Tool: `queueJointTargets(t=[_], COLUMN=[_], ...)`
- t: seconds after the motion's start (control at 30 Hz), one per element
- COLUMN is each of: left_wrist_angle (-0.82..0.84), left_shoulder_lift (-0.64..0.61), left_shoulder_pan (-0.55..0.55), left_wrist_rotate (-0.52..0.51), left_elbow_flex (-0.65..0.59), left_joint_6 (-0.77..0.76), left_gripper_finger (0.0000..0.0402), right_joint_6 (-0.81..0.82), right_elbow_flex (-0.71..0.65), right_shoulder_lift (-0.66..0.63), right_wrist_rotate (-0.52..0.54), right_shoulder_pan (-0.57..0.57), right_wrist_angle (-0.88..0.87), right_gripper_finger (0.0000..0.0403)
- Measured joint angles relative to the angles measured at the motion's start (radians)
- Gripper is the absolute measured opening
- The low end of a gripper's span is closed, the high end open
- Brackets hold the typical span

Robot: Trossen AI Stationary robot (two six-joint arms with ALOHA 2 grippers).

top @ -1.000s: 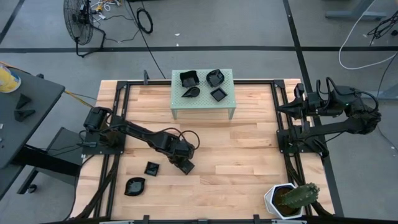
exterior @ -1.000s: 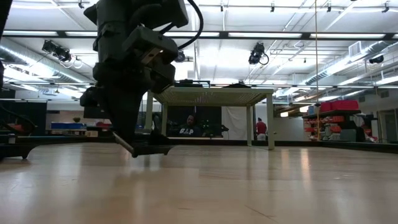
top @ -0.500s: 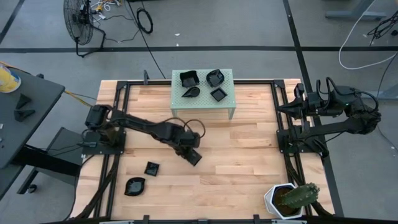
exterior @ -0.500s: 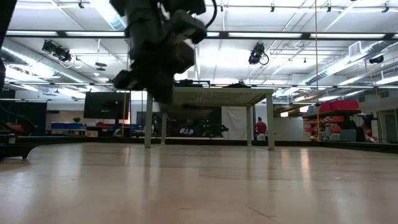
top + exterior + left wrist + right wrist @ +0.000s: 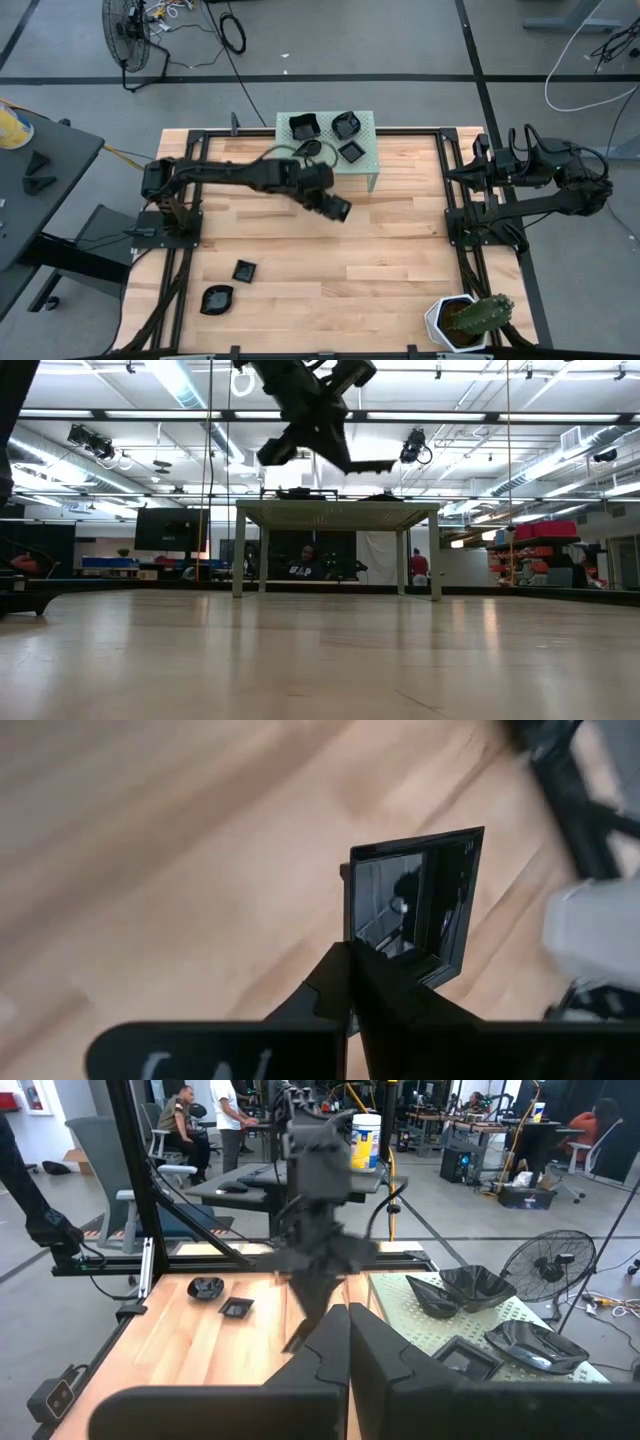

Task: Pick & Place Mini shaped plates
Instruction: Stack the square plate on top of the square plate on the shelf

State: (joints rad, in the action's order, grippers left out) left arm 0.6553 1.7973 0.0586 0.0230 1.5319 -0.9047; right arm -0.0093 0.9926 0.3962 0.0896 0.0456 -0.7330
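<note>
Since a second ago the left tool has risen from low over the table's left front quarter and swung toward the far edge; it now hangs in the air by the front edge of the pale green stand, clamped on the rim of a square mini plate, which the left wrist view shows tilted above bare wood.

Nearest the front edge, at the front left corner, lies a wavy-rimmed plate; just behind it, apart from it, sits a small square plate; at the front right corner stands a white pot with a cactus, well clear of everything else.

Wide bare wood spans the middle and right of the table, with nothing between the raised tool and the stand.

On the stand by the far edge rest a square dish, a rounded wavy one and a small square one; a fourth is partly hidden by the left arm's cable; the stand's front right corner is bare.

Off the right edge the right arm lies folded on its frame, its right tool closed and empty.
</note>
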Motion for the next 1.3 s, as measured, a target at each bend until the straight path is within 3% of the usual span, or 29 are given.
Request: queueJointTargets(t=[0.47,0.8,1.17,1.3], left_wrist_angle=[-0.027,-0.083,-0.148,-0.155], left_shoulder_lift=[0.000,0.018,0.070,0.070], left_shoulder_pan=[0.206,0.294,0.321,0.325], left_wrist_rotate=[0.017,0.040,0.121,0.121], left_elbow_flex=[0.199,0.200,0.199,0.199], left_joint_6=[0.261,0.414,0.427,0.515], left_gripper_finger=[0.0014,0.0014,0.0014,0.0014], right_joint_6=[0.000,0.000,0.000,0.000], right_elbow_flex=[0.000,0.000,0.000,0.000], right_shoulder_lift=[0.000,0.000,0.000,0.000], right_wrist_rotate=[0.000,0.000,0.000,0.000], right_shoulder_pan=[0.000,0.000,0.000,0.000], right_wrist_angle=[0.000,0.000,0.000,0.000], right_gripper_finger=[0.0004,0.0004,0.0004,0.0004])
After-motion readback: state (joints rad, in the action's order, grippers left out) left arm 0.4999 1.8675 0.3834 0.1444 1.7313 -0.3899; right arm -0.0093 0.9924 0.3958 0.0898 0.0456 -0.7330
